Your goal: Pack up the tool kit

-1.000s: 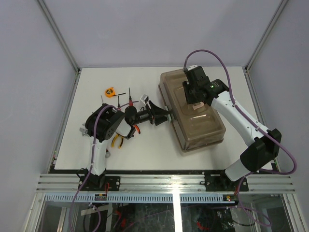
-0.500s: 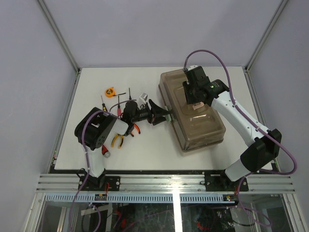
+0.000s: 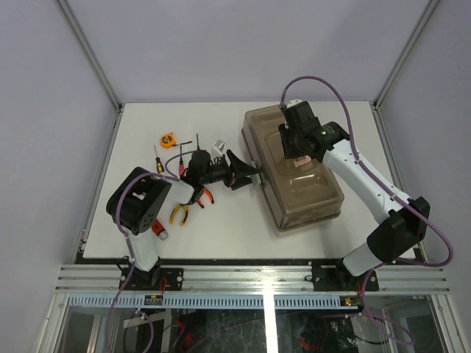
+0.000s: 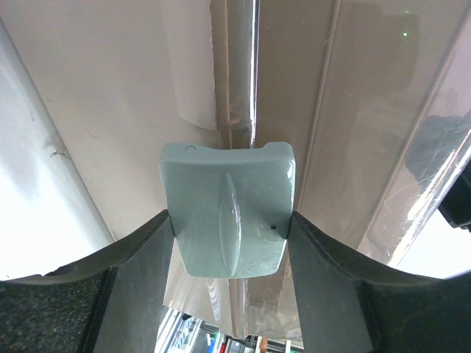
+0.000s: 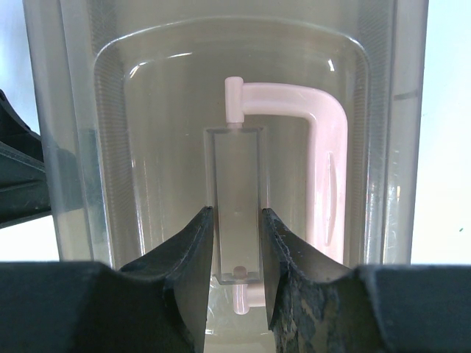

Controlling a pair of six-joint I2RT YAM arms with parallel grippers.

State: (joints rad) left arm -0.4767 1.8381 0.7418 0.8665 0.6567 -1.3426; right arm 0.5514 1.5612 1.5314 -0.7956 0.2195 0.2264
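Fingers (image 4: 132,294) of your left gripper (image 4: 229,220) clamp the green plastic latch (image 4: 228,191); right gripper (image 5: 235,217) pinches the clear rectangular bracket (image 5: 235,169).

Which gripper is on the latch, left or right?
The left gripper: it clamps the green latch on the toolbox side. The right gripper is on the lid instead, closed around the clear handle mount beside the pink handle.
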